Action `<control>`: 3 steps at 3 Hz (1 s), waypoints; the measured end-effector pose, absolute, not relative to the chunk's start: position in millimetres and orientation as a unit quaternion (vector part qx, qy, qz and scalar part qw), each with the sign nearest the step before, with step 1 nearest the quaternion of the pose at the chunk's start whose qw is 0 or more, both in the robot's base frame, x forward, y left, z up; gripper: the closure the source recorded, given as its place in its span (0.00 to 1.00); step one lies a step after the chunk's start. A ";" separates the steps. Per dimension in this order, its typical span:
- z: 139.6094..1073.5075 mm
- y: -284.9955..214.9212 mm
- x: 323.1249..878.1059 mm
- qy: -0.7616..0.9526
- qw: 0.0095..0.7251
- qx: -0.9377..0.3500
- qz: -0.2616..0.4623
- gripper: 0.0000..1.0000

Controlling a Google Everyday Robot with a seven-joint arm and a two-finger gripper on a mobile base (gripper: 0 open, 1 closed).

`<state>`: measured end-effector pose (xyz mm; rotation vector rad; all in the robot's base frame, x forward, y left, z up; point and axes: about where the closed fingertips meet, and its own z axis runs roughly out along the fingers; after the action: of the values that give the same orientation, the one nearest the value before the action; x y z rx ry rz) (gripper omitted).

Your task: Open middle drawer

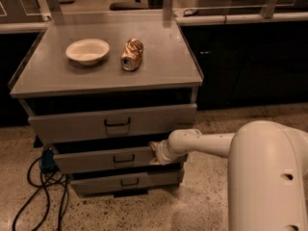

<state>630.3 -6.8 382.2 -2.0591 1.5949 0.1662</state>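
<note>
Speckled stone flooring runs under a grey metal desk (pixel 159 76) whose top carries a white bowl (pixel 87 50) and, just beside it, a dented gold can (pixel 132 54) lying on its side; black cables (pixel 41 191) trail across the floor at the lower left. Below the top sit three stacked drawer fronts: a taller top drawer (pixel 72 125), the middle drawer (pixel 91 161) under it, and a narrow bottom drawer (pixel 154 179). The middle drawer is the one between the other two, with its small black handle (pixel 124 159) at the centre of the panel. A white arm (pixel 207 143) reaches in from the right, and the claw (pixel 155 153) sits at the right part of that drawer's front, up at its top edge and to the right of the handle, not on it. Whether the claw is released or clenched I cannot tell, since it is turned away and partly hidden by the wrist. The step in hand looks like taking purchase on the drawer front, and the opening itself seems not yet done: the panel shows no clear slide outward, though a dark gap lies above it. The next move calls for a firm hold on the top edge or the handle, then a straight pull toward the robot along the runners, kept level so the drawer does not bind or slip free.
</note>
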 end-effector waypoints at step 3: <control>400.3 -6.7 630.4 0.590 0.263 -0.761 0.061 1.00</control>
<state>630.4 -6.7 400.3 -2.0594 1.5948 0.1662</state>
